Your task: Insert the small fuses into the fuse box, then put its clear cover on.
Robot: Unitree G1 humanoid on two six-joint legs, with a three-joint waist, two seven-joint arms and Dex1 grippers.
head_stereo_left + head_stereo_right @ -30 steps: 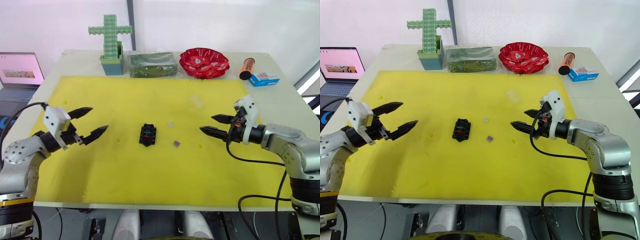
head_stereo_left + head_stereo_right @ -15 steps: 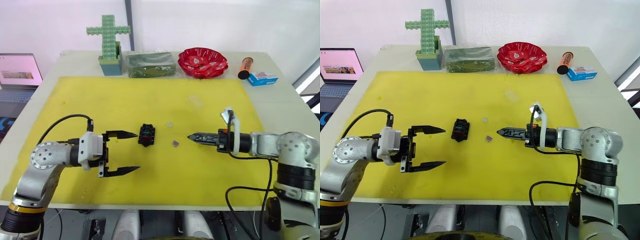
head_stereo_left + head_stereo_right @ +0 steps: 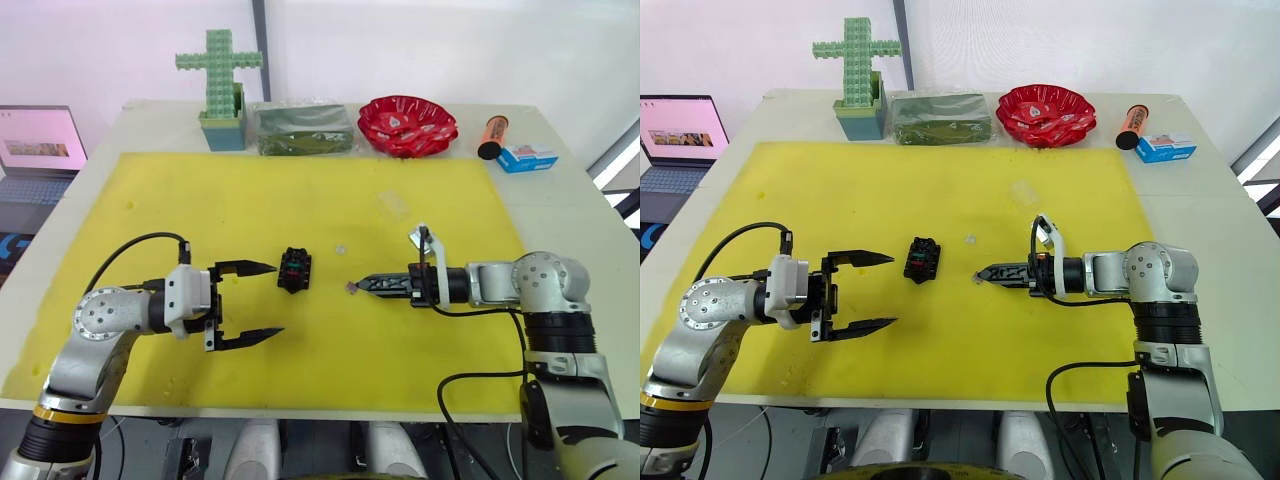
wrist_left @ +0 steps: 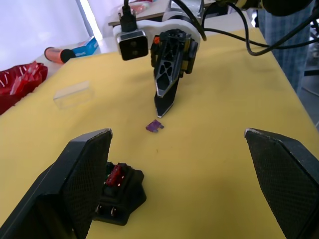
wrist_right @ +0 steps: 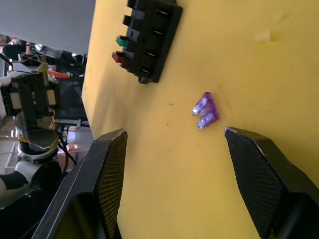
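Observation:
The black fuse box (image 3: pixel 294 269) lies mid-mat with a red and a green fuse seated in it (image 5: pixel 118 50). A purple fuse (image 3: pixel 352 288) lies on the mat to its right, and a pale grey one (image 3: pixel 341 249) a little farther back. The clear cover (image 3: pixel 393 203) rests behind them. My right gripper (image 5: pixel 173 131) is open and low over the mat, its tips on either side of the purple fuse (image 5: pixel 206 110) without holding it. My left gripper (image 3: pixel 262 302) stands wide open just left of the fuse box (image 4: pixel 119 194), empty.
Along the table's far edge stand a green block cross (image 3: pixel 220 80), a dark green tray (image 3: pixel 303 130), a red bowl (image 3: pixel 408 123), an orange tube (image 3: pixel 492 135) and a blue box (image 3: pixel 527 157). A laptop (image 3: pixel 40 140) sits off the left side.
My right gripper has slid left along the mat until its tips reach the purple fuse. My left gripper swung in beside the fuse box, then held almost still.

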